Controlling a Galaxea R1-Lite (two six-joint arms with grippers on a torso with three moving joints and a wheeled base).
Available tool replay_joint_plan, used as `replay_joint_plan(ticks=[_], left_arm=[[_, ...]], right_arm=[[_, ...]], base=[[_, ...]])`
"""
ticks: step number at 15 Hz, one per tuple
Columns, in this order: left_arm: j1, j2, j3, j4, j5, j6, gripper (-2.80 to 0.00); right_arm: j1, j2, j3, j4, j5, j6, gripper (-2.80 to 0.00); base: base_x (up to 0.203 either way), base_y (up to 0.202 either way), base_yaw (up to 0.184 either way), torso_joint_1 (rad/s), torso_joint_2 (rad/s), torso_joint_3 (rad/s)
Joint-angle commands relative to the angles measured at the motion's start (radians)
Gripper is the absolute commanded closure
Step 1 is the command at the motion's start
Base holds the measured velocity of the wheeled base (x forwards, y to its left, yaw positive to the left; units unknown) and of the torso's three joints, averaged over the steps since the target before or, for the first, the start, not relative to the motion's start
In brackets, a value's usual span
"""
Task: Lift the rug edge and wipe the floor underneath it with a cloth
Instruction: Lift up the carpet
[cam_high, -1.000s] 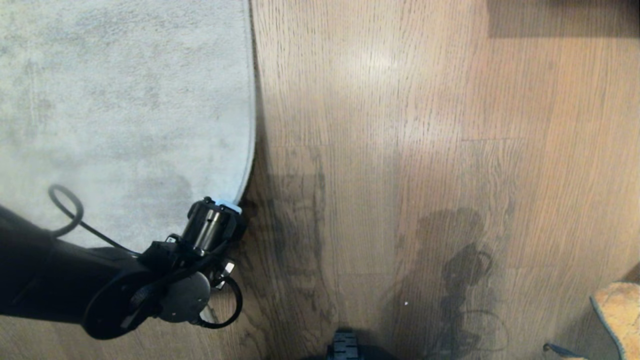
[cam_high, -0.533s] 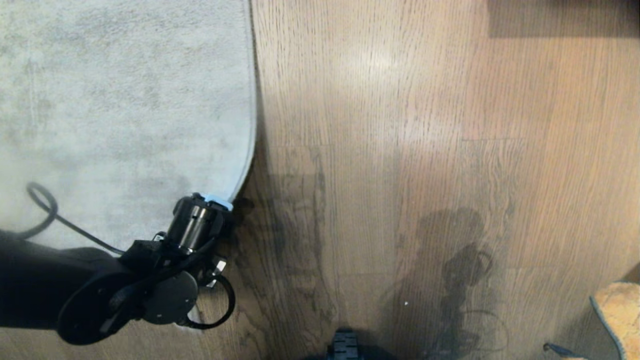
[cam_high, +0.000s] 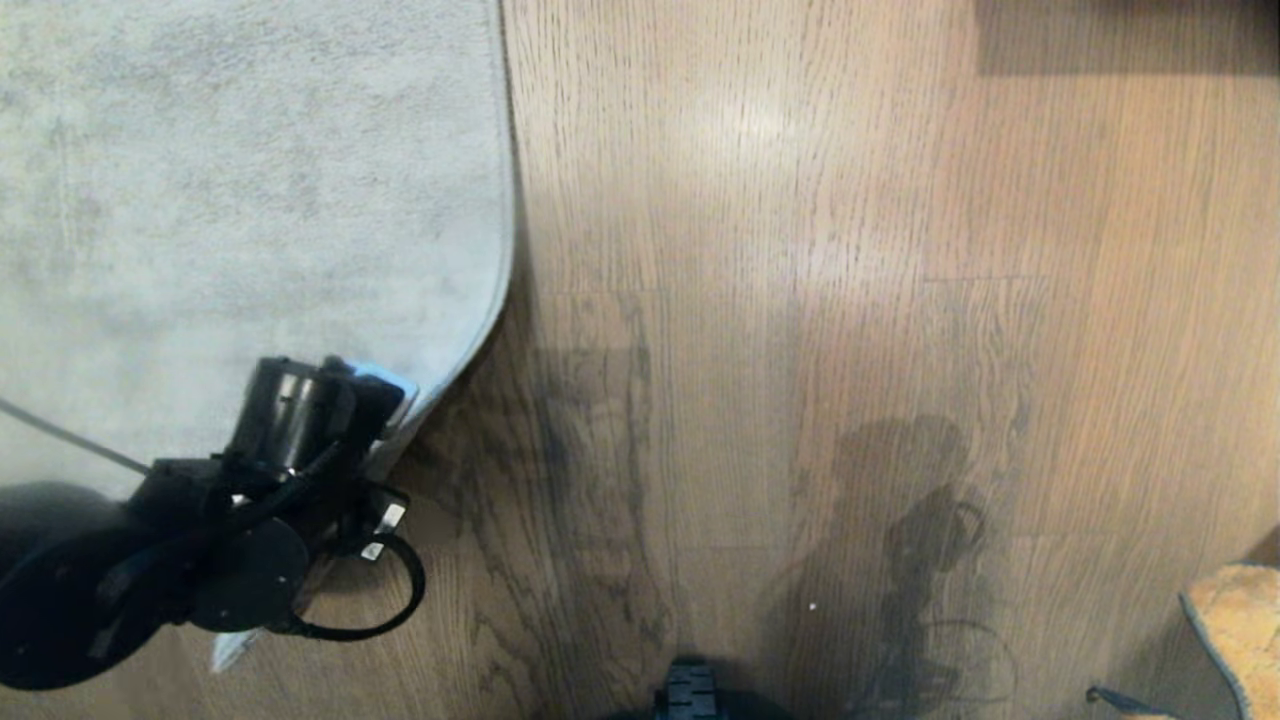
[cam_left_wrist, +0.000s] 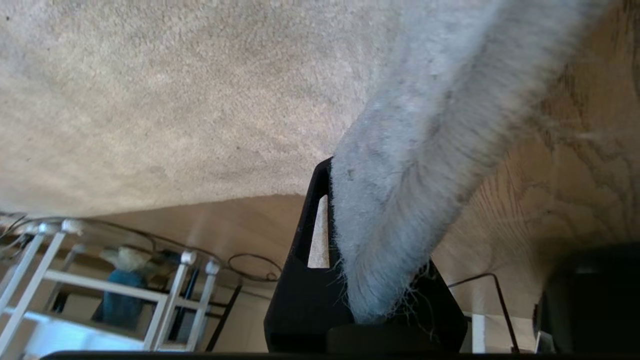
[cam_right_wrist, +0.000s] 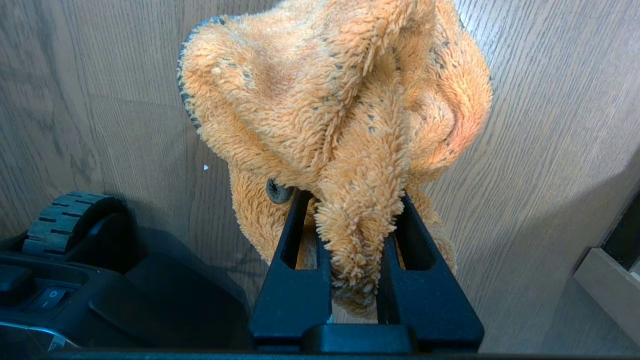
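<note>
Nearest the robot, at the bottom middle of the head view, a ridged black wheel of the base (cam_high: 690, 692) sits on the floor (cam_high: 800, 300), brown wood-grain planks with dark grain streaks. At the near right corner the cloth (cam_high: 1235, 620) shows as an orange-yellow fuzzy lump. The right wrist view has it close: the right pincer (cam_right_wrist: 357, 260) is clenched on a bunched fold of the cloth (cam_right_wrist: 340, 110), which hangs beyond the fingertips above the floor (cam_right_wrist: 550, 125), with the base wheel (cam_right_wrist: 65, 215) just beside it.

On the near left, the left arm reaches in from the left border of the head view, its black wrist and looping cable over the boundary between rug and planks. The left pincer (cam_high: 385, 415) is clamped on the rug edge (cam_high: 470, 345); in the left wrist view the pale grey pile of the rug edge (cam_left_wrist: 390, 225) is pinched between the black fingers (cam_left_wrist: 305, 260) of the left pincer (cam_left_wrist: 370, 300), frayed threads sticking out at the grip. From the grip the border curves, pulled leftward off its straight line and raised, with a dark shadow on the planks beside it.

Farther off, the rug (cam_high: 230, 180) lies flat over the far left of the scene, its border running straight along the floor. A dark shadowed strip crosses the far right corner.
</note>
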Motion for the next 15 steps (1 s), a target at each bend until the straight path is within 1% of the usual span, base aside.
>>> replay_joint_plan(ticks=[1,3,7,11,15], left_arm=[[0.041,-0.06,0.001,0.0,-0.038,0.025,0.0],[0.074,-0.091,0.003,0.001,-0.067,0.06,0.0],[0.125,-0.146,0.016,0.001,-0.073,0.106,0.0],[0.196,-0.205,0.016,0.024,-0.153,0.149,0.0],[0.251,-0.236,0.019,0.036,-0.176,0.156,0.0]], right_arm=[[0.001,0.001,0.0,0.0,0.001,-0.001,0.0],[0.001,0.001,0.0,0.0,0.001,-0.002,0.0],[0.0,0.001,0.0,0.0,0.001,-0.001,0.0],[0.0,0.001,0.0,0.0,0.002,-0.002,0.0],[0.0,0.001,0.0,0.0,0.0,-0.001,0.0]], base=[[0.0,0.0,0.0,0.0,0.0,0.0],[0.0,0.0,0.0,0.0,0.0,0.0],[0.0,0.0,0.0,0.0,0.0,0.0],[0.0,0.0,0.0,0.0,0.0,0.0],[0.0,0.0,0.0,0.0,0.0,0.0]])
